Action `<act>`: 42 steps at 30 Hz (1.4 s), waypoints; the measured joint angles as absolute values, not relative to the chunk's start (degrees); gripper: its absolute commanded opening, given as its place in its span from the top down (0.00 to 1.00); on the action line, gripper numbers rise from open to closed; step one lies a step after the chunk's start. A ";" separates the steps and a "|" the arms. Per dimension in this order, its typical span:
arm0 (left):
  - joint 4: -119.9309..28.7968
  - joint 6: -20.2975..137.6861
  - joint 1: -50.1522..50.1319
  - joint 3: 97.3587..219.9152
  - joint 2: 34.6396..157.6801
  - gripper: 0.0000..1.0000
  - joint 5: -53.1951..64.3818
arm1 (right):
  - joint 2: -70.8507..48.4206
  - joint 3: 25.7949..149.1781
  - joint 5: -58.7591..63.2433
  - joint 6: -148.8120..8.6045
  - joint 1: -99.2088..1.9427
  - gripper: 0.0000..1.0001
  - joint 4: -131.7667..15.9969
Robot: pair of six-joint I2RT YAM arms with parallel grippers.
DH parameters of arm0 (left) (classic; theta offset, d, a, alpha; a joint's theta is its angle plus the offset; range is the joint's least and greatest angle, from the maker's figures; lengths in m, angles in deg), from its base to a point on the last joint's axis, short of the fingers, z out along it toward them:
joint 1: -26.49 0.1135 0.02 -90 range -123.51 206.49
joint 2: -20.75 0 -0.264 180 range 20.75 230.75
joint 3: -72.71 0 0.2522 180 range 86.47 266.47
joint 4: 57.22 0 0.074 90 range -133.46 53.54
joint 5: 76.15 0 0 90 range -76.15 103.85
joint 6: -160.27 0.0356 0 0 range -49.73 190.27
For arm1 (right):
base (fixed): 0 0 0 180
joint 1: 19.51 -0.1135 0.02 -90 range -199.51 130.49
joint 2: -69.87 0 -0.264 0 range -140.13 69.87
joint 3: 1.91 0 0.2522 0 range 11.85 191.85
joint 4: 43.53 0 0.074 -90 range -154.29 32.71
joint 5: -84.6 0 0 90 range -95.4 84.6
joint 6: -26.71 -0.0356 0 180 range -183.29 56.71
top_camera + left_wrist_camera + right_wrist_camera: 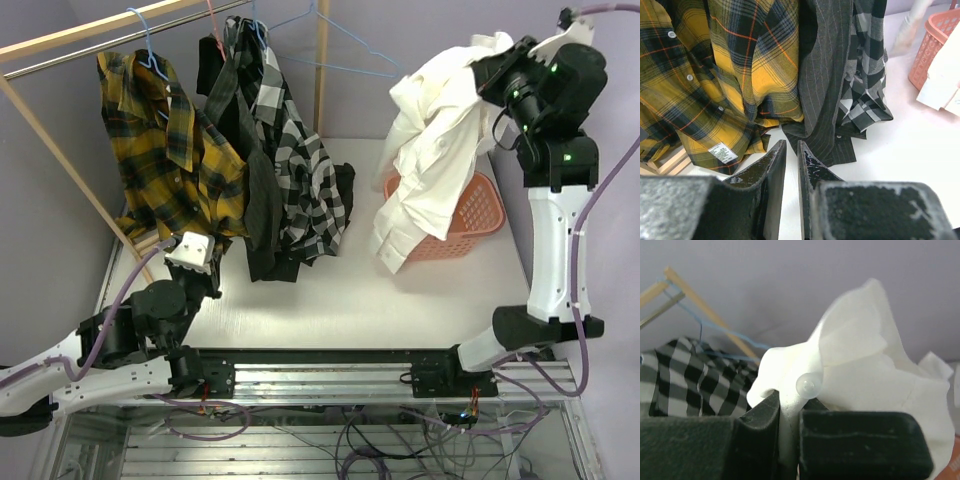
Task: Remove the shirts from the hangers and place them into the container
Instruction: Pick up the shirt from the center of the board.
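Note:
Three shirts hang on the rack: yellow plaid [170, 160], charcoal pinstriped [255, 190] and black-and-white checked [300, 170]. My right gripper [480, 75] is shut on the white shirt [430, 160], pinching a buttoned edge [807, 385] and holding it high. The cloth drapes down over the near left rim of the salmon-pink container [475, 215]. An empty light blue hanger [340, 50] stays on the rail. My left gripper [791, 144] is held well above the table before the hems of the plaid [715, 75] and pinstriped [825, 90] shirts. Its jaws stand a narrow gap apart with nothing between them.
A wooden rack post [322, 60] rises between the hanging shirts and the white shirt, and a slanted wooden leg [60, 150] runs down the left. The purple wall closes the back. The arms' mounting rail [330, 375] lies along the near edge.

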State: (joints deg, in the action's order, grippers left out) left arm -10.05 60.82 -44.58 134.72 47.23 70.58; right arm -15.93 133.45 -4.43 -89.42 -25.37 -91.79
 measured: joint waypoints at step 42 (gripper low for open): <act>-9.75 60.86 -43.33 134.72 48.30 0.74 68.66 | -19.67 156.47 7.00 -102.12 -12.87 1.00 -67.25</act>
